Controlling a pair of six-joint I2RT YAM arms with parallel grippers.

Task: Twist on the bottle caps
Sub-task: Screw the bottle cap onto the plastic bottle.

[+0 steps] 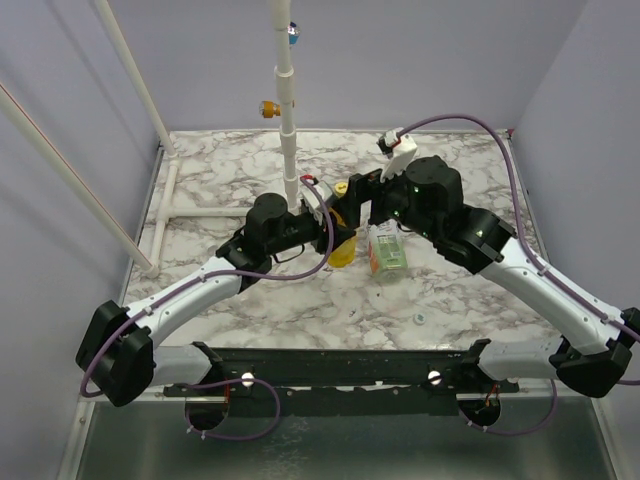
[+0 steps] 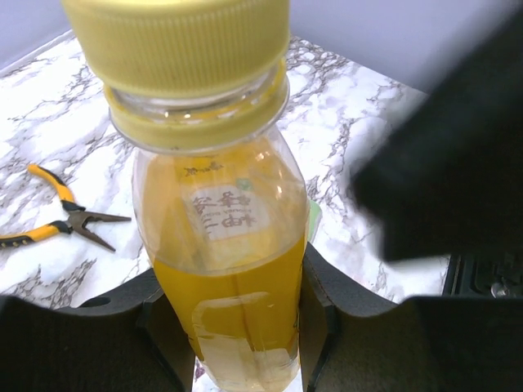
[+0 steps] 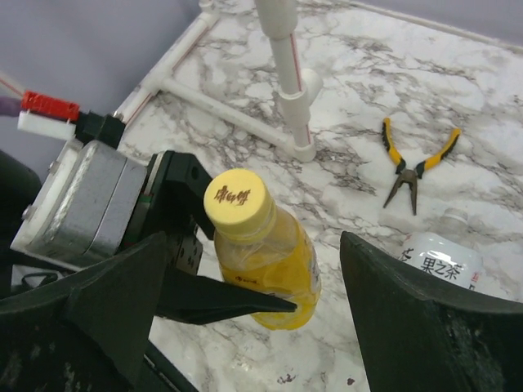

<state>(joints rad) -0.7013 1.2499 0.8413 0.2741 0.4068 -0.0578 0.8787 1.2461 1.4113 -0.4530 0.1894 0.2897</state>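
Yellow bottle, yellow cap on top, is clamped in my left gripper; my right gripper stands wide open near it, not touching.

Both arms reach forward and inward, wrists nearly meeting. The left pincer is clamped low on the yellow bottle. The right pincer hangs just above it, jaws spread wide.

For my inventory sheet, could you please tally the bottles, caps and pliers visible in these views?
Bottles: 2 (yellow bottle, clear green-labelled bottle)
Caps: 2 (yellow cap, whitish cap)
Yellow-handled pliers: 1
Total: 5
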